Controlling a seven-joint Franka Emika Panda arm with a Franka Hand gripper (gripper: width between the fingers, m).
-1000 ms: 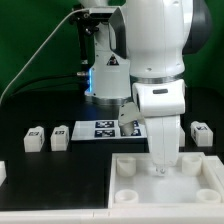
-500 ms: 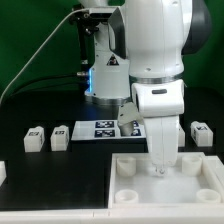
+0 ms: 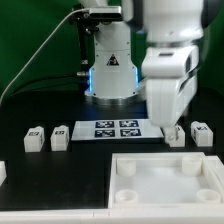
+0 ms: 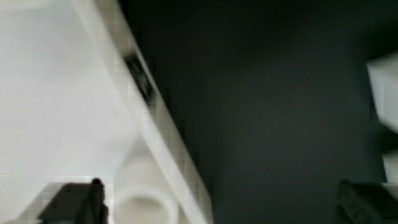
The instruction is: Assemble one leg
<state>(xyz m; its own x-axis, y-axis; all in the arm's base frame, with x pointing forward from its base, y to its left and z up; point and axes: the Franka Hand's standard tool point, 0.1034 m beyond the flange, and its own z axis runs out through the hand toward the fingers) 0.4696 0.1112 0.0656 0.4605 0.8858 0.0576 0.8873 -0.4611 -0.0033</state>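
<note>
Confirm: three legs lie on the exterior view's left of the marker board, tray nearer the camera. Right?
No: two legs, not three, lie there, as the exterior view shows. The marker board and the nearer tray are as stated.

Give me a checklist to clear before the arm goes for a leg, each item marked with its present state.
1. The claw is open: ok, its fingers stand wide apart in the wrist view.
2. The claw is empty: ok, nothing sits between the fingers.
3. A leg is near the claw: ok, it stands just beside it, toward the exterior view's right.
4. The claw is centred over that leg: cannot tell, the wrist view is blurred.
5. The sockets of the white tray are free: ok, those in view hold nothing.
</note>
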